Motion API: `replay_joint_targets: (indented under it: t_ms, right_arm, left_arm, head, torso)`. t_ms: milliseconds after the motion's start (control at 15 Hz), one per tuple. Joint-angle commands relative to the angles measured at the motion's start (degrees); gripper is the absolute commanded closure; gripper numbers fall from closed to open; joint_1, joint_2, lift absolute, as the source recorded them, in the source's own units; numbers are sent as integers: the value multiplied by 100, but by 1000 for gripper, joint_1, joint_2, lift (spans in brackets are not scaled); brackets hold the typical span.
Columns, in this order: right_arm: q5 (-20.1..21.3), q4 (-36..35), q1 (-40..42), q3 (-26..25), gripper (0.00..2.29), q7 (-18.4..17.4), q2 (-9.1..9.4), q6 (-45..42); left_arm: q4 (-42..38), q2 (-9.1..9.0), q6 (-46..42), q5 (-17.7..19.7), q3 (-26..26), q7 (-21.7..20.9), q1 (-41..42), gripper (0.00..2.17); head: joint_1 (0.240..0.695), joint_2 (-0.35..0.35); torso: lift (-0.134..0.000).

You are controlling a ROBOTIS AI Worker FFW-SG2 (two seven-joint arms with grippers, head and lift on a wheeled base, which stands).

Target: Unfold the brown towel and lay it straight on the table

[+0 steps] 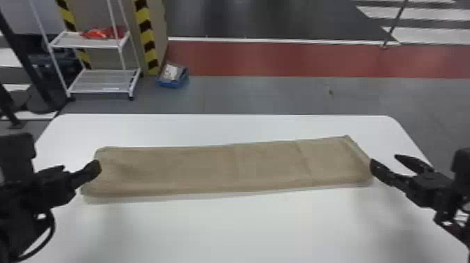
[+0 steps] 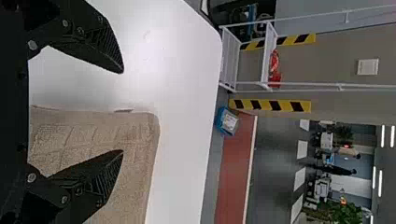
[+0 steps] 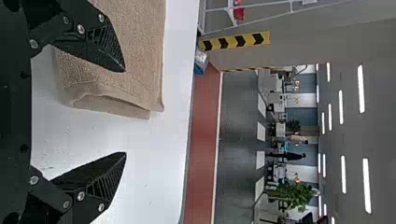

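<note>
brown towel [image 1: 209,168] lies as one long folded strip on the white table [image 1: 244,227], between left edge and right edge, its right end closer to far edge, while left gripper [image 1: 79,168] and right gripper [image 1: 384,160] have their fingers apart, each near one end.

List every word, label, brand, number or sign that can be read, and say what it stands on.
None can be read.
Pale label on the blue box: too small to read.
White strip on the lower shelf of the white rack: too small to tell whether it bears text.
Black-and-yellow stripes by the rack: a pattern, no words.
Brown towel: no print to be seen.
</note>
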Motion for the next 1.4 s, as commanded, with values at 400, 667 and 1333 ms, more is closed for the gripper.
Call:
replay_joint_targets:
  t_ms: [400,667,1333]
  right_arm:
    - [4,94,-27,52,842,273,1,324]
    - [-14,94,-45,69,842,264,1,359]
    - [-58,94,-36,-10,1652,554,-17,412]
  left_arm:
    - [-5,37,384,64,116,-176,-11,421]
    - [-49,37,947,143,160,-335,-2,421]
    - [-277,37,1421,170,240,-572,86,1349]
  head:
    - [695,-34]
    - [695,-34]
    - [695,-45]
  torso:
    - [-125]
    - [-125]
    - [-125]
